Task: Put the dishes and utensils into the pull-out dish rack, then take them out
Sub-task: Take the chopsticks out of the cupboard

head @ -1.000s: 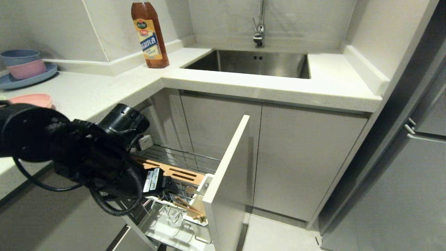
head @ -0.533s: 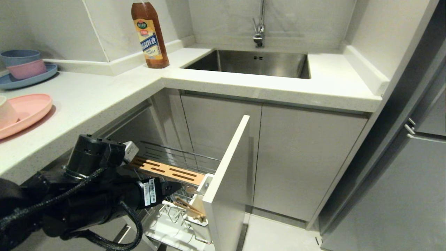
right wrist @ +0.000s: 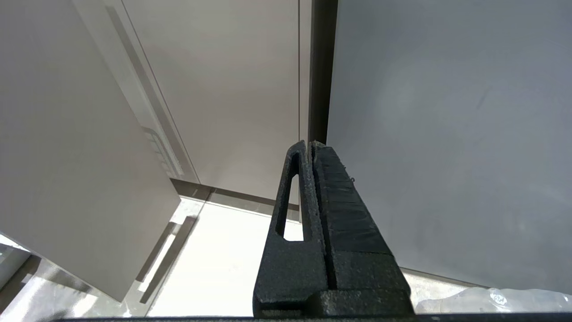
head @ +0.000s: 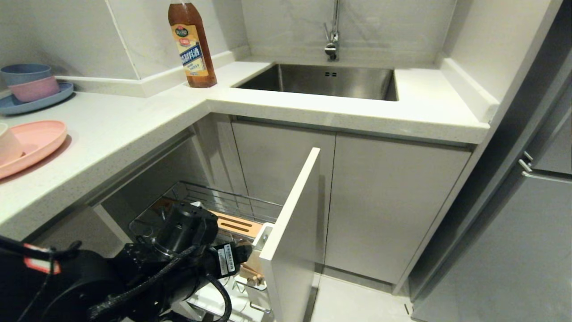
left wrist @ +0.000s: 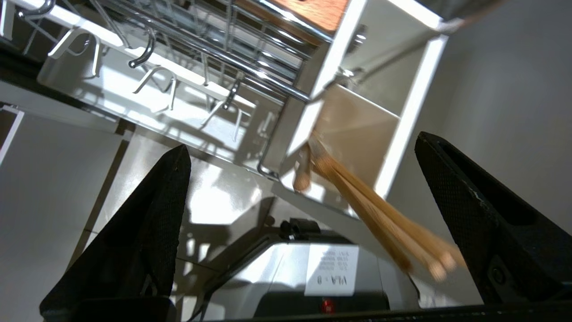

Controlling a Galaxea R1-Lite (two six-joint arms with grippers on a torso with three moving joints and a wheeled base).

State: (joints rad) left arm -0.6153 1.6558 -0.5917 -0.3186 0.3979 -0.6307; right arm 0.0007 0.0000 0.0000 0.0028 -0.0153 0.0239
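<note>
Head view high over pull-out dish rack (head: 250, 210); left wrist close on it, right wrist floorward.

A home kitchen: steel sink (head: 321, 80), tap (head: 333, 31), white countertop (head: 134, 120), cabinets (head: 384, 197).

The right hand (right wrist: 313, 147), fingers pressed together, points at grey cabinet doors (right wrist: 232, 89).

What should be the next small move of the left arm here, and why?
Probably ease the left end effector forward until the chopsticks lie between its fingers, then close. The fingers stand wide open with nothing held, and the chopsticks lean out of the white utensil cup right ahead, nearer one finger. The pink plate is on the counter.
</note>
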